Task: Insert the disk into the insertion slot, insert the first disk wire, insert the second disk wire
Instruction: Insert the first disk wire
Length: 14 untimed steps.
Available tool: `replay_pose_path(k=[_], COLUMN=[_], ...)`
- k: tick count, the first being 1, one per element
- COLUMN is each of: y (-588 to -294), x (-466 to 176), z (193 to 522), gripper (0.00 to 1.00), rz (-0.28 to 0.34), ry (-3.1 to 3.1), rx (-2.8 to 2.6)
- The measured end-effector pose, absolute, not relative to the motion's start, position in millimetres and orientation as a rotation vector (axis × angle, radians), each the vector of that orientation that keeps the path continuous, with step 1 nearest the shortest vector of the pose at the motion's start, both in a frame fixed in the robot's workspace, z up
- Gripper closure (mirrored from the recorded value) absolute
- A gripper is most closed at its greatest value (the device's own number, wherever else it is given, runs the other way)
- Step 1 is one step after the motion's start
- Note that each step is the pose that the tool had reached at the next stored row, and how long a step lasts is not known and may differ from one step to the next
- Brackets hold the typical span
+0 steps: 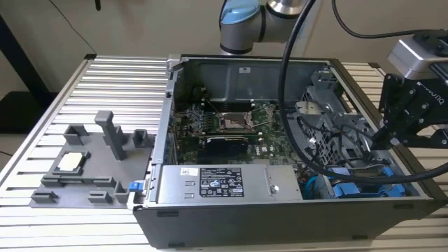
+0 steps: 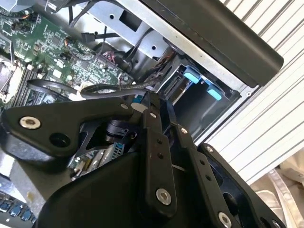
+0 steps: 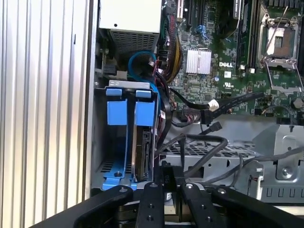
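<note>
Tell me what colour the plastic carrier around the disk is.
Bright blue; the carrier shows best in the first wrist view.

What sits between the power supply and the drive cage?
In the first wrist view, a looped blue cable and a wire bundle lie between the power supply and the drive cage.

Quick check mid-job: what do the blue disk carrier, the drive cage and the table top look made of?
Blue disk carrier: likely moulded plastic, uniform bright colour, soft sheen. Drive cage: apparently bare sheet metal, grey, thin folded edges. Table top: probably aluminium profile, matt silver with straight parallel ribs.
</note>
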<state>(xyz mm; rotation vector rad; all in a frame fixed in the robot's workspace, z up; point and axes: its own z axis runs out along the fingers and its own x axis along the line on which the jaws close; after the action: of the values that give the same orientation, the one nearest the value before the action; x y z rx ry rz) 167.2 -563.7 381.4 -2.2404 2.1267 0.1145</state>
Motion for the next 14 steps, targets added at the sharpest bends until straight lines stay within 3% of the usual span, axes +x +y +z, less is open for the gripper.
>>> replay_pose_path(k=[14], y=[-573], x=[168], z=[363], gripper=[0.81], rz=[0.121], ry=[2.133], rx=[-2.234])
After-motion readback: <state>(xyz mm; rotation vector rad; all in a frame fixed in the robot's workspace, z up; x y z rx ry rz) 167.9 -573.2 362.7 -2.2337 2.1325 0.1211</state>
